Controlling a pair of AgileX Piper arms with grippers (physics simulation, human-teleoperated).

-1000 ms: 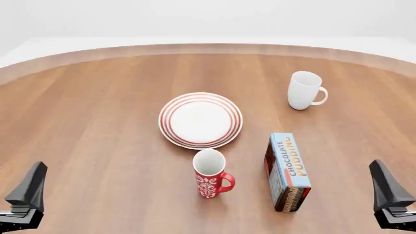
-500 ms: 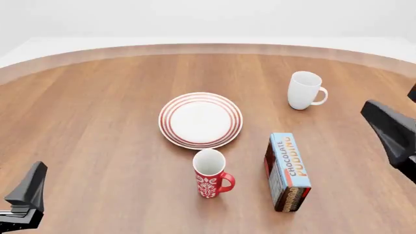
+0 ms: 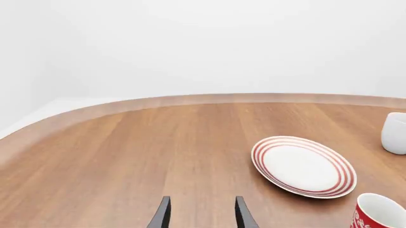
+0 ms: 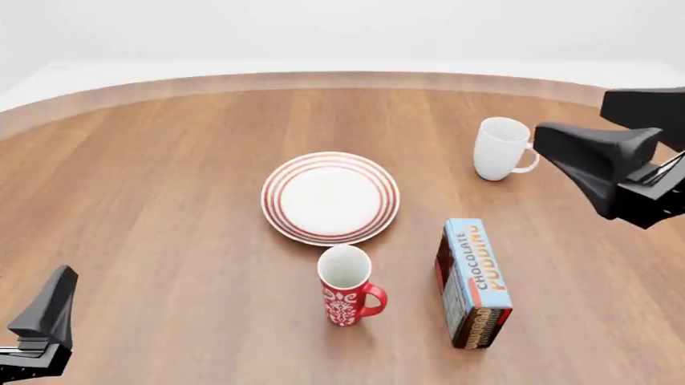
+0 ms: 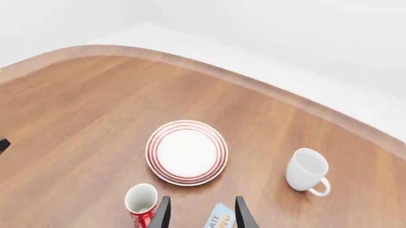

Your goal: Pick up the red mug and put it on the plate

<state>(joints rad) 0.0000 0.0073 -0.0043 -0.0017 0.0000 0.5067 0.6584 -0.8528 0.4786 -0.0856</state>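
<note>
The red mug stands upright on the table just in front of the plate, handle to the right. It also shows in the right wrist view and at the edge of the left wrist view. The plate is bare in the left wrist view and the right wrist view. My left gripper is low at the near left, open and empty, fingers apart. My right gripper is raised high at the right, open and empty, far from the mug.
A plain white mug stands at the far right, just left of the right gripper in the front view. A blue chocolate pudding box stands right of the red mug. The table's curved far edge runs across the back.
The right arm has risen from the near right corner and moved forward and inward, now high beside the white mug. The left arm and all objects have not moved.
</note>
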